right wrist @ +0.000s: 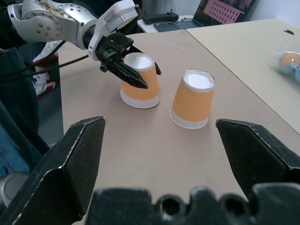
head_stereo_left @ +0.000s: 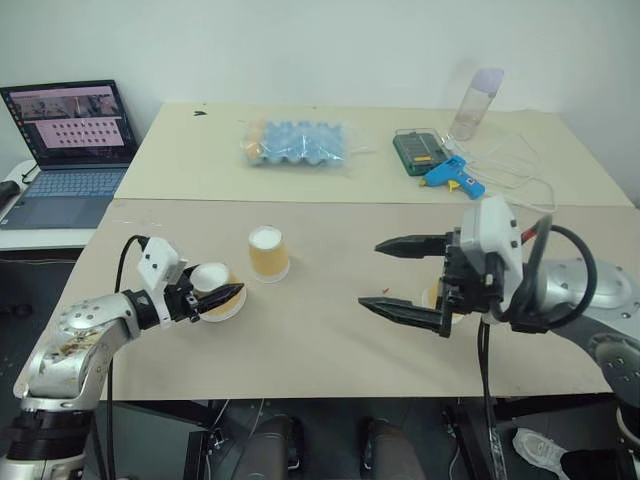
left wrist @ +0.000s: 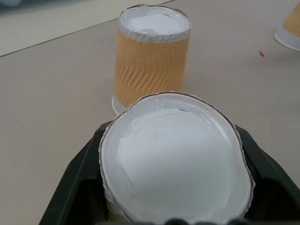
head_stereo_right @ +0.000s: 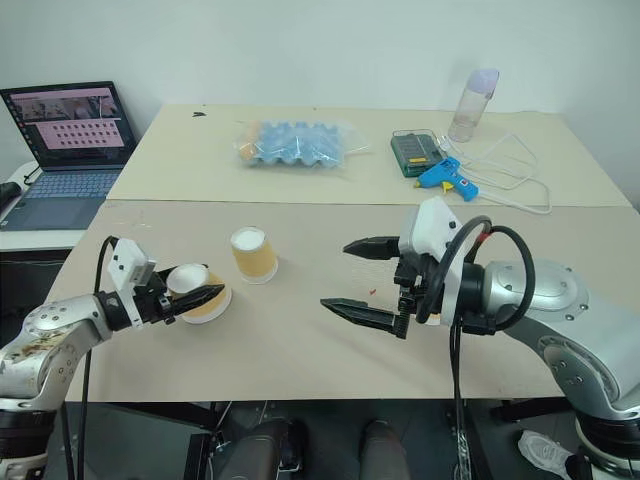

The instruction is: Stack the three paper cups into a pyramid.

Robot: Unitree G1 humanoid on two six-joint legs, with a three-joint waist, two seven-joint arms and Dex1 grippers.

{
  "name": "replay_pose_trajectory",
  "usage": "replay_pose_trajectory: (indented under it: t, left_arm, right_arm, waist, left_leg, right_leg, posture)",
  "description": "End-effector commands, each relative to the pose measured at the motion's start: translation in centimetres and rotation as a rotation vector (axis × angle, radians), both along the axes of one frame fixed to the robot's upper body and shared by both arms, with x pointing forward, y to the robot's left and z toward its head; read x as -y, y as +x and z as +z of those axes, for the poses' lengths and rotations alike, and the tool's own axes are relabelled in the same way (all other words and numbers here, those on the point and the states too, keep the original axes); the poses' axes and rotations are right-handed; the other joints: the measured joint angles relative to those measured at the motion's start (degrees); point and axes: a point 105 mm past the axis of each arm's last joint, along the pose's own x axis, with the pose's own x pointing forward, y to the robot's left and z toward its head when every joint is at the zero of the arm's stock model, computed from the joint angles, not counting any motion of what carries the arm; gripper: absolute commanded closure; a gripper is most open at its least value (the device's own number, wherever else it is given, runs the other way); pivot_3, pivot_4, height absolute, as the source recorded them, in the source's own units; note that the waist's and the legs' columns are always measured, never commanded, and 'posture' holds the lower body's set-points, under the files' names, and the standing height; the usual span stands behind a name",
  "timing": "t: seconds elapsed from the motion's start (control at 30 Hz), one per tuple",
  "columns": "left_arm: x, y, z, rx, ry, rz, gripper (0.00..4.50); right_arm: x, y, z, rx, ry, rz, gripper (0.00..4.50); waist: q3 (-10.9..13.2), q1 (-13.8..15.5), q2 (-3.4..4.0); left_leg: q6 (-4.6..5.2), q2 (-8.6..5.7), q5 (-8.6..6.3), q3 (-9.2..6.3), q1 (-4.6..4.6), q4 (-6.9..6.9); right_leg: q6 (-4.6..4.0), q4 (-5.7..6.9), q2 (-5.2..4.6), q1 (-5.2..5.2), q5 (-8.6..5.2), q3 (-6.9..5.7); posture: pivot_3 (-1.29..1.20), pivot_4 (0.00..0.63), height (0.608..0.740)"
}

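Near left of table [head_stereo_left: 330, 350]: left gripper [head_stereo_left: 212, 300] clamps inverted paper cup [right wrist: 138, 79], grasp step. Right gripper [head_stereo_left: 408, 280] hovers agape. Next: lift, set beside middle cup [head_stereo_left: 268, 252].

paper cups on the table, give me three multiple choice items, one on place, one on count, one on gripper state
1. Where does the blue glue gun lie?
A. at the tan table's far right, beside the green case
B. on the laptop
C. between the grippers

2. How many orange-tan paper cups with white bases stand upside down just left of the table's middle?
A. none
B. two
C. five

3. What is the state of the left gripper?
A. wide open over bare table
B. closed around one cup's sides
C. holding the bottle

Answers:
1 A: the glue gun lies next to the green case, near the translucent bottle.
2 B: the cup in the gripper and the free cup beside it both show their white bases upward.
3 B: the black fingers press either side of that cup, while the right gripper stands open.
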Motion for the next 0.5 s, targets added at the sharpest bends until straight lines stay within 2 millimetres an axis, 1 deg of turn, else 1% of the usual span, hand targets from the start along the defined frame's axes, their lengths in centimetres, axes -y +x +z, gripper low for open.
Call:
replay_pose_trajectory:
  t: [0.03,0.13,0.17,0.2,0.27,0.33,0.4,0.47,0.5]
  left_arm:
    - [3.6,-1.5,1.5,0.005,0.005,-0.192,2.01]
    - [6.4,-3.2,1.5,-0.042,-0.009,-0.357,2.01]
    - [7.7,-3.8,1.5,-0.048,-0.014,-0.417,2.01]
    - [8.5,-4.2,1.6,-0.052,-0.016,-0.457,2.01]
    - [10.1,-4.3,1.5,-0.049,-0.025,-0.509,2.01]
    - [12.2,-4.0,1.5,-0.031,-0.034,-0.563,2.01]
    - [13.6,-3.6,1.5,-0.022,-0.037,-0.587,2.01]
    - [15.5,-2.6,1.2,-0.003,-0.050,-0.596,2.01]
    - [16.6,-1.8,1.1,0.014,-0.054,-0.589,2.01]
  right_arm:
    - [0.6,-0.1,1.4,0.073,0.000,-0.023,0.00]
    - [1.1,0.1,1.7,0.084,-0.006,-0.041,0.00]
    - [1.3,0.1,1.8,0.089,-0.009,-0.047,0.00]
    - [1.4,0.1,1.9,0.093,-0.011,-0.051,0.00]
    - [1.8,0.2,2.2,0.106,-0.013,-0.067,0.00]
    - [2.2,0.3,2.4,0.119,-0.018,-0.094,0.00]
    - [2.4,0.4,2.4,0.124,-0.020,-0.108,0.00]
    - [2.5,0.3,2.4,0.129,-0.021,-0.120,0.00]
    - [2.6,0.2,2.5,0.132,-0.020,-0.128,0.00]
  waist:
    - [0.0,0.0,0.00]
    - [0.0,0.1,0.00]
    - [0.0,0.1,-0.01]
    - [0.0,0.1,0.00]
    - [0.0,0.1,0.00]
    - [0.0,0.2,0.00]
    - [0.0,0.5,-0.02]
    - [0.0,0.6,-0.01]
    - [0.0,0.7,-0.02]
  left_leg:
    - [0.00,0.00,0.00,0.00,0.00,0.01]
    - [0.00,-0.03,0.00,0.00,0.00,0.02]
    - [0.01,-0.03,0.00,0.00,0.00,0.03]
    - [0.01,-0.02,0.00,0.00,-0.01,0.06]
    - [0.02,-0.02,0.00,0.00,-0.01,0.09]
    - [0.03,-0.01,0.01,0.00,0.00,0.14]
    - [0.08,-0.03,0.01,-0.02,-0.01,0.26]
    - [0.23,-0.02,-0.05,-0.03,-0.01,0.43]
    - [0.39,-0.02,-0.03,-0.03,-0.02,0.54]
  right_leg:
    - [0.00,0.00,0.00,0.00,0.00,0.00]
    - [0.01,0.00,0.01,0.01,-0.01,-0.01]
    - [0.01,0.00,0.03,0.04,-0.01,-0.01]
    - [0.01,0.01,0.05,0.06,-0.01,-0.01]
    - [0.02,0.03,0.07,0.09,-0.01,0.00]
    - [0.02,0.04,0.10,0.13,-0.01,0.00]
    - [0.03,0.06,0.11,0.20,-0.02,-0.07]
    - [0.06,0.05,0.14,0.31,-0.03,-0.08]
    - [0.08,0.07,0.14,0.33,-0.03,-0.07]
  posture:
    - [0.00,0.150,0.740]
    - [0.00,0.150,0.740]
    - [0.00,0.150,0.740]
    - [0.00,0.150,0.740]
    - [0.00,0.150,0.740]
    - [0.00,0.150,0.740]
    - [0.00,0.150,0.740]
    - [0.00,0.150,0.740]
    - [0.00,0.150,0.740]
